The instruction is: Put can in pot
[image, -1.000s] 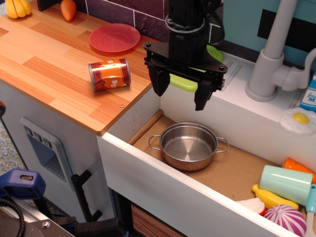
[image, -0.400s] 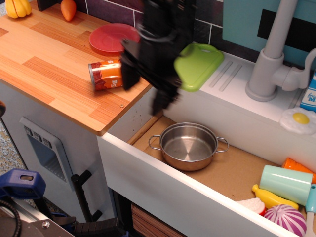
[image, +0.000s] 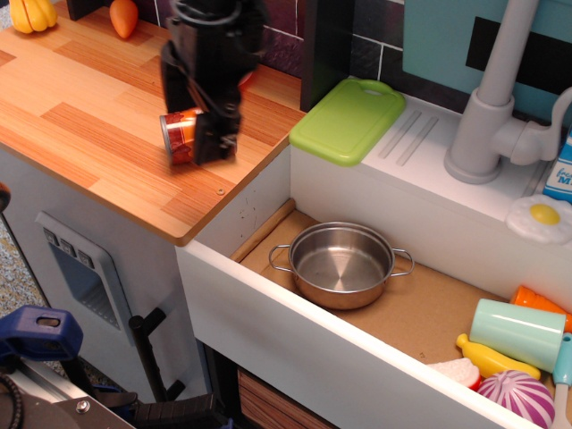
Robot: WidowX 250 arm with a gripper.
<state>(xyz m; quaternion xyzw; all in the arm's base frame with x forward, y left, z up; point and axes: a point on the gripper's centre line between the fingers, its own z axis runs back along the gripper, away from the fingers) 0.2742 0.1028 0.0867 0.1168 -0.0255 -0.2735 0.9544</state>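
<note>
The can [image: 181, 136] lies on its side on the wooden counter [image: 80, 125], and only its left end with the orange-red label shows. My black gripper [image: 198, 125] hangs right over it and covers most of it. Its jaws look spread apart on either side of the can, and I cannot tell if they touch it. The shiny steel pot [image: 341, 264] stands empty in the sink basin [image: 420, 308], to the right of the can and lower down.
A green cutting board [image: 349, 121] lies on the sink's back ledge, with a grey faucet [image: 490, 116] to its right. A mint-green cup [image: 518, 332] and toy foods fill the basin's right corner. An orange toy [image: 123, 16] and a yellow pepper [image: 31, 13] sit at the counter's back.
My gripper has swung left from above the pot, across the counter edge, to over the can. The can and pot have not moved.
</note>
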